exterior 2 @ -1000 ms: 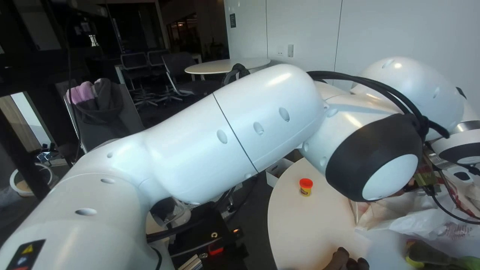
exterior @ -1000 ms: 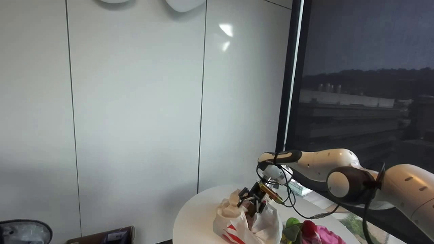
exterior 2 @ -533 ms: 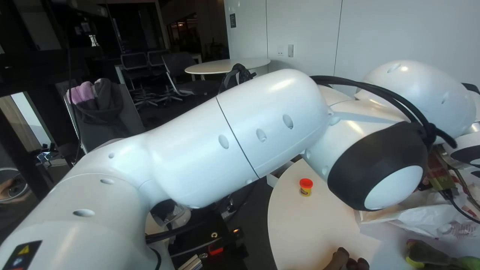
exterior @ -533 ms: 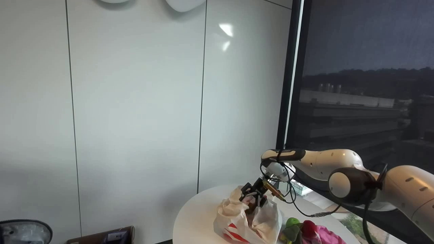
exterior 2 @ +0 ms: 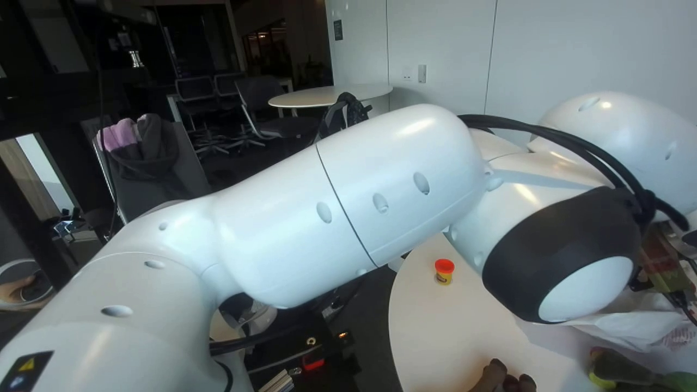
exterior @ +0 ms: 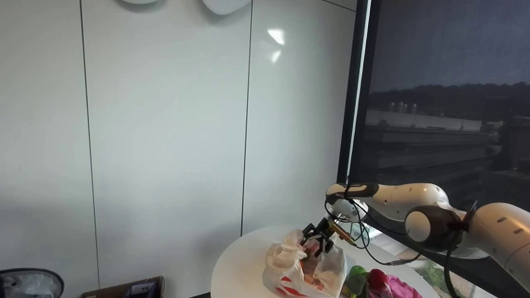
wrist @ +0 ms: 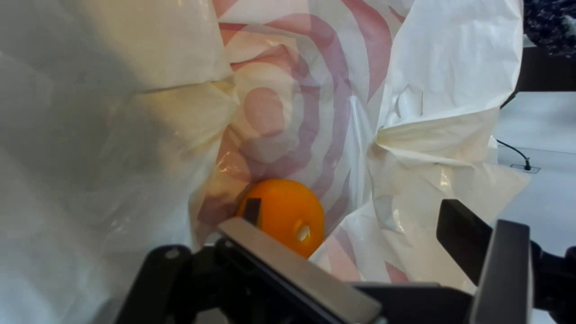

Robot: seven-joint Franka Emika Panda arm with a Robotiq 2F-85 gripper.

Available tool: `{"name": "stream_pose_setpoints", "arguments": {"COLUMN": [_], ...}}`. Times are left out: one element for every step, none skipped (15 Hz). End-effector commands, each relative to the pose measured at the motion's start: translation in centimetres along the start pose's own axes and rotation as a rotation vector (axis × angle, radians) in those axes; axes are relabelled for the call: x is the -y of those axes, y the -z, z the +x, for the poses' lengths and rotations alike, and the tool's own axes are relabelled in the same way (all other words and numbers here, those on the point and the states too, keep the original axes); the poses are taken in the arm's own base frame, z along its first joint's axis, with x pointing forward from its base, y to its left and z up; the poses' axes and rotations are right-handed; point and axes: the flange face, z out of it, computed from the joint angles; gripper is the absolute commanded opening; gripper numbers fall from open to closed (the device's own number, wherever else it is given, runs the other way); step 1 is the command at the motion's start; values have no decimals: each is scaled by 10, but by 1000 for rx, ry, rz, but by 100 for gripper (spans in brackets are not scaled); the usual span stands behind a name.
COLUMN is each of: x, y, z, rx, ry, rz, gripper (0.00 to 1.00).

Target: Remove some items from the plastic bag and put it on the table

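The white plastic bag (exterior: pixel 285 271) with red markings stands on the white round table (exterior: pixel 234 265). Part of the bag also shows in an exterior view (exterior 2: pixel 626 321), behind the arm. The wrist view looks into the bag (wrist: pixel 414 58). A round orange item (wrist: pixel 283 202) with a small pale spot lies inside it. My gripper (wrist: pixel 351 210) has its jaws wide apart with nothing between them. One finger overlaps the orange item in that view; I cannot tell whether they touch. In an exterior view my gripper (exterior: pixel 311 248) is tilted down at the bag's mouth.
A green plush-like item (exterior: pixel 357 281) and a pink cloth-like item (exterior: pixel 399 286) lie beside the bag. A yellow tub with a red lid (exterior 2: pixel 444 272) stands on the table. A dark brown item (exterior 2: pixel 493 375) is at the lower edge. A window borders the table.
My gripper has moved a little to the right over the bag in an exterior view, and the arm has shifted with it. More of the bag's inside shows now. The table items have not moved.
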Motion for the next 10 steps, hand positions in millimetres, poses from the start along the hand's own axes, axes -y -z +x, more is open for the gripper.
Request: {"name": "stream_pose_setpoints", "arguments": {"x": [-6,-7,-7,-7,-6,-4,-1,2,6,12], "y": [-1,-3,-4,-6,-8,-11,-15,-21,-27,-37], "z": [-1,-2,-3,-3,-2,-2,-2,-2,-3,-4], "rx": [20,29,34,36,27,28,33,43,56,68], "ry": [2,2,9,23,32,45,58,77,95,120], "rz": [-18,-35,-55,-90,-122,-151,-181,-207,-228,-259], "gripper": [100,100,100,100,100,100,100,100,100,100]}}
